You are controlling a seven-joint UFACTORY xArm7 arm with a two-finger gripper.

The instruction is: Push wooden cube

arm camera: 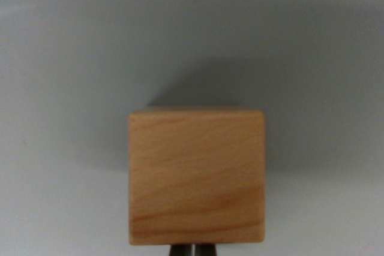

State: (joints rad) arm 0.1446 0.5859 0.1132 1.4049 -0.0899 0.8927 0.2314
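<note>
A wooden cube (197, 177) with light grain fills the lower middle of the wrist view, resting on a plain pale grey surface (60, 88). Directly beneath it, at the bottom edge, two dark fingertips of the gripper (193, 250) show side by side, drawn close together with only a thin gap, meeting the cube's near face. A soft shadow lies beyond the cube.

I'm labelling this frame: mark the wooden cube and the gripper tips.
Light brown wooden cube (197, 177), wrist view, middle of its facing side.
Dark gripper (193, 250), wrist view, between its tips at the bottom edge.
</note>
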